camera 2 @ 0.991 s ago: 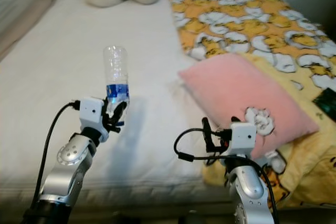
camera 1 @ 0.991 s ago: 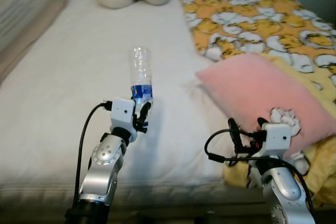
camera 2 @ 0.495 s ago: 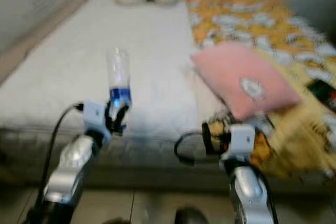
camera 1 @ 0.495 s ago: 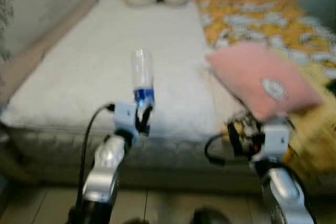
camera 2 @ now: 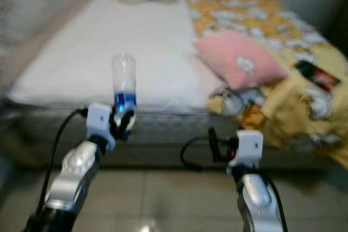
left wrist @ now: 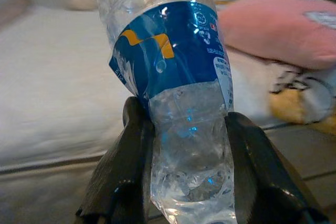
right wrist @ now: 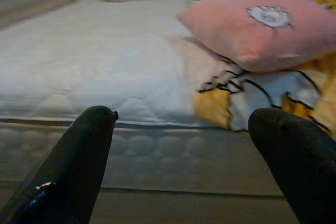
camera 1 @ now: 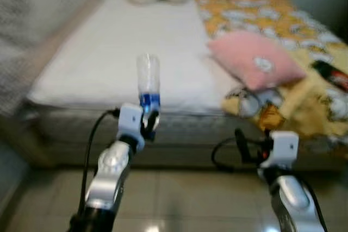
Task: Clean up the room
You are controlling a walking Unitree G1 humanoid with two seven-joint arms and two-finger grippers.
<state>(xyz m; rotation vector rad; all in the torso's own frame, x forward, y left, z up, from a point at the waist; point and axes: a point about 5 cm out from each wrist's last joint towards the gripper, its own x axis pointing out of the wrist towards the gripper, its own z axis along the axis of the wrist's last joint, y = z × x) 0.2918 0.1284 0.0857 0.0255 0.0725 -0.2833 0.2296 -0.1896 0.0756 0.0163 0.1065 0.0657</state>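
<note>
Left of centre in the head views, the left gripper (camera 1: 148, 125) is clamped on a clear bottle (camera 1: 148, 82) with a blue label, held upright, its long axis vertical and most of its body rising above the fingers. Seen from the left wrist, both black fingers (left wrist: 128, 167) press the crumpled lower part of the bottle. Whether it has a cap cannot be told, since that end is cut off or blurred. Behind it, across the upper frame, lies the bed (camera 1: 125, 52); a pink pillow (camera 1: 253, 63) rests on a yellow patterned blanket (camera 1: 272, 20) at upper right. At lower right, the right gripper (right wrist: 184, 156) hangs spread and empty, facing the bed's edge. No bin is visible, so where the bottle should go is unclear. Both head views are blurred.
</note>
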